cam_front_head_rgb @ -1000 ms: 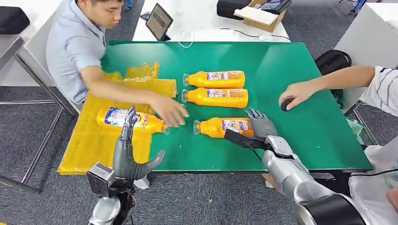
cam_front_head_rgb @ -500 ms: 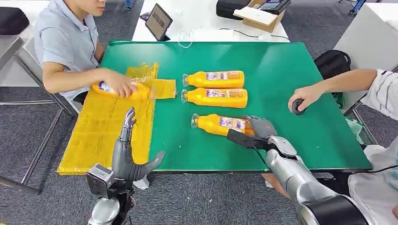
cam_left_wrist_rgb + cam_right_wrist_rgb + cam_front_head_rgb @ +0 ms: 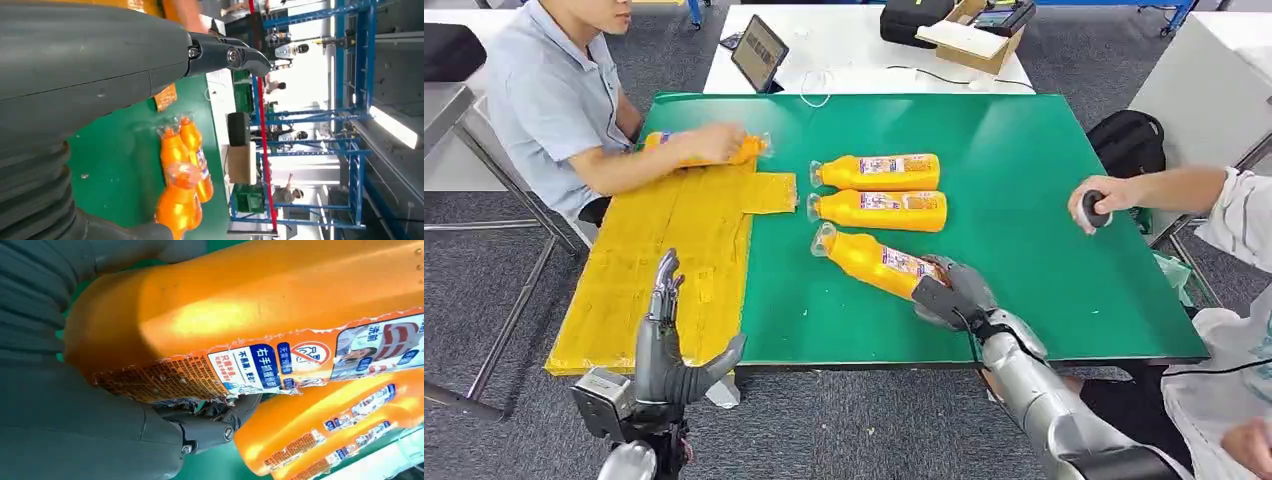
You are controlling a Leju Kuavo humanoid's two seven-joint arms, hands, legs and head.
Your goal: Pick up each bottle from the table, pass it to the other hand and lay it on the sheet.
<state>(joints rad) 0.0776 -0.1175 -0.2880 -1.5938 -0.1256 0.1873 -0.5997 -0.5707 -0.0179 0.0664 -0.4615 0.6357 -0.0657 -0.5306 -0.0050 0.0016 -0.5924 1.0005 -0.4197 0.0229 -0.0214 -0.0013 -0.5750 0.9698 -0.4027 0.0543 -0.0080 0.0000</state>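
So far the right hand [image 3: 952, 292] grips the base of the nearest bottle [image 3: 874, 260] (tilted, neck toward the yellow sheet [image 3: 664, 250]), the left hand [image 3: 667, 345] waits with fingers spread, and two more bottles [image 3: 879, 190] lie on the green table [image 3: 1024, 180].

You have a tablet [image 3: 760, 52] propped on the white table [image 3: 854, 60] behind, beside an open cardboard box [image 3: 969, 30]. A black backpack [image 3: 1130, 142] sits on the floor to the right.
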